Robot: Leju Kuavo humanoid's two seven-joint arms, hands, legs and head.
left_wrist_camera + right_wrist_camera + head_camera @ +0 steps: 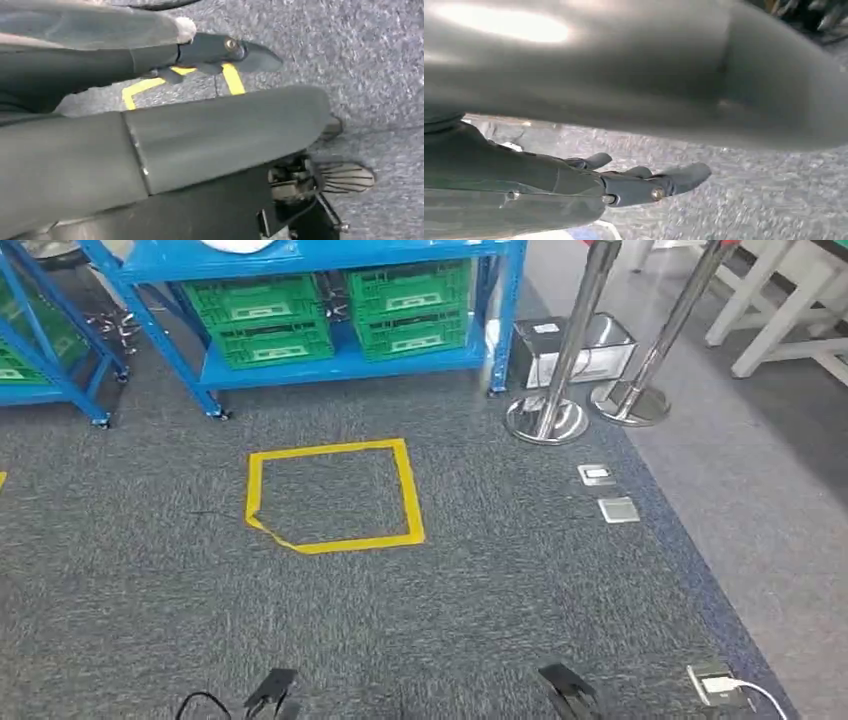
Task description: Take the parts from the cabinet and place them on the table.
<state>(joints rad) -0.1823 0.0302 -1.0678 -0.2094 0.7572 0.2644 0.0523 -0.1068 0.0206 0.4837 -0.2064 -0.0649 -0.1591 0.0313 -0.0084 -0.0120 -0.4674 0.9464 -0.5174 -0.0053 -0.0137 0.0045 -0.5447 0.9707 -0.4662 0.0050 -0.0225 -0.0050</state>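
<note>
Both arms hang. Left hand (220, 52) and right hand (639, 185): fingers extended, holding nothing. Blue cabinet (340, 365) with green crates (262, 315) at 12 o'clock beyond the yellow tape square (335, 495).

Lit evenly and brightly from overhead in head view; soft short shadows under blue shelving (345, 365). Mild smear around chrome stanchion bases (546, 420). Showed strong white glare on near grey cover (509, 25) in right wrist view. Blurred, defocused at close range in both wrist views.

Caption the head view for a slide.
Yellow tape square on grey carpet before the blue rack holding green crates.
</note>
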